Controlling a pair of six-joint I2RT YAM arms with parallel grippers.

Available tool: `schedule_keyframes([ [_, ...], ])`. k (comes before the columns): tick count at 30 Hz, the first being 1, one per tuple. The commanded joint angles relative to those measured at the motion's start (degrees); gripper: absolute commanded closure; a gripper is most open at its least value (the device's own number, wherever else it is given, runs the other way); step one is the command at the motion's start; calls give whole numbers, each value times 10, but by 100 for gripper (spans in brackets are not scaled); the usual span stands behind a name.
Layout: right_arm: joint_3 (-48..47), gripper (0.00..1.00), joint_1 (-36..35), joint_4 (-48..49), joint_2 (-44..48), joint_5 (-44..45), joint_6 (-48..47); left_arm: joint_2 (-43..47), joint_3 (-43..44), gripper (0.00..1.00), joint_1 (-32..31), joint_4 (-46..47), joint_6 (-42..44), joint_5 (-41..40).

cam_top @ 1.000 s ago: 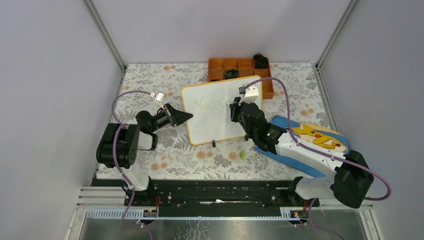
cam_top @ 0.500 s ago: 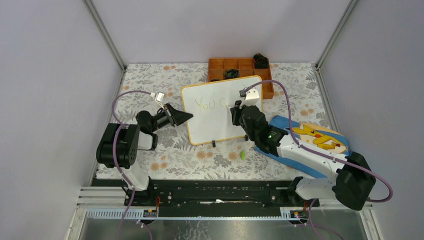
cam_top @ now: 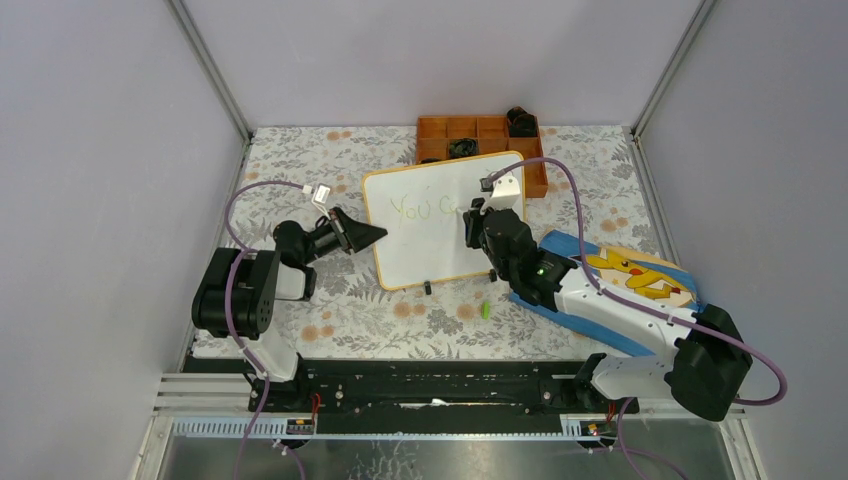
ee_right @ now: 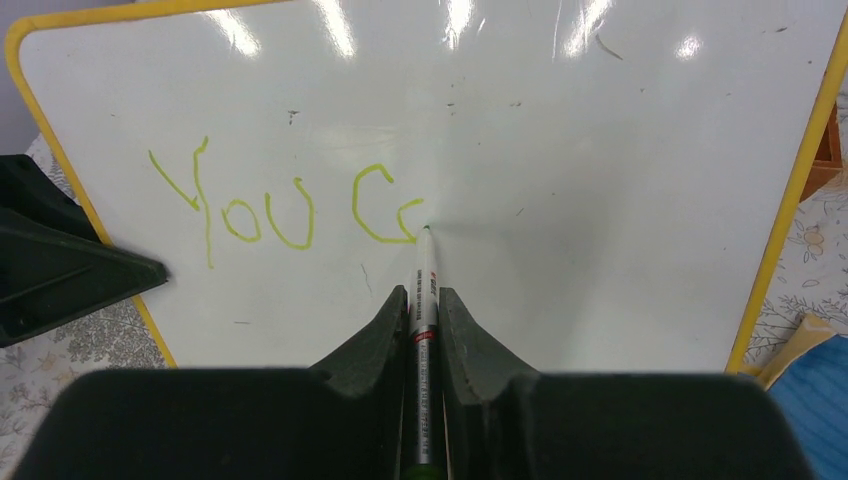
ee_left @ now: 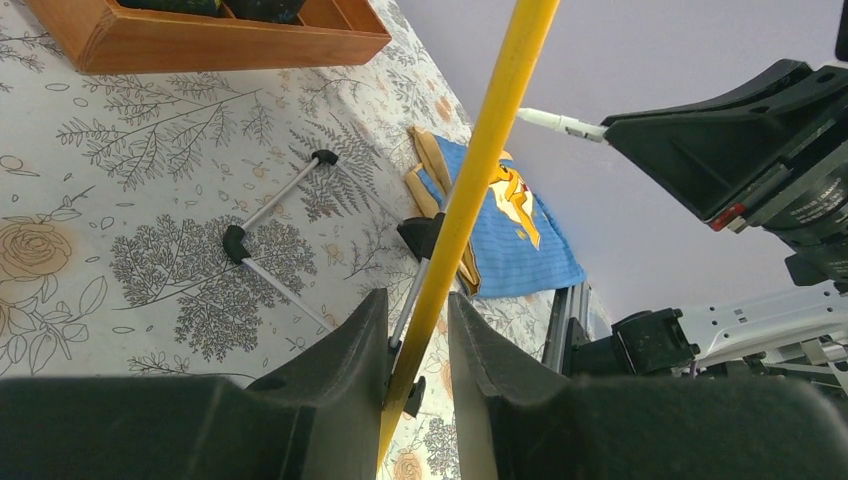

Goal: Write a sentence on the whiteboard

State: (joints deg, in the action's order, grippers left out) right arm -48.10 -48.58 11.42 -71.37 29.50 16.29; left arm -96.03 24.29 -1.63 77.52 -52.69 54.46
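Note:
The whiteboard [cam_top: 430, 245], white with a yellow frame, stands tilted on the flowered table. My left gripper [cam_top: 372, 234] is shut on its left edge; in the left wrist view the yellow frame [ee_left: 490, 130] runs between the fingers of that gripper [ee_left: 418, 295]. My right gripper [cam_top: 472, 212] hovers over the board's upper middle, shut on a white marker [ee_right: 427, 270] whose green tip touches the board [ee_right: 600, 150]. The sentence [ee_right: 250, 215] reads "You C" in light green, with a small stroke begun at the tip; it shows faintly from above [cam_top: 420, 208].
An orange compartment tray [cam_top: 480, 130] sits behind the board, a black round object [cam_top: 520, 120] at its back right. A blue cartoon-print cloth [cam_top: 630, 275] lies under the right arm. A small green cap [cam_top: 485, 310] lies in front of the board. The board's stand legs [ee_left: 270, 205] rest on the table.
The right gripper with the marker has shifted very slightly to the right on the board. The left arm and the board have not moved.

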Motion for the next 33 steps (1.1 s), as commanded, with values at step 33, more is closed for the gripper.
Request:
schedule_keyframes([
  [33,6,100,10,3,16,11,11,16,8,65,-10,-3,23,12],
])
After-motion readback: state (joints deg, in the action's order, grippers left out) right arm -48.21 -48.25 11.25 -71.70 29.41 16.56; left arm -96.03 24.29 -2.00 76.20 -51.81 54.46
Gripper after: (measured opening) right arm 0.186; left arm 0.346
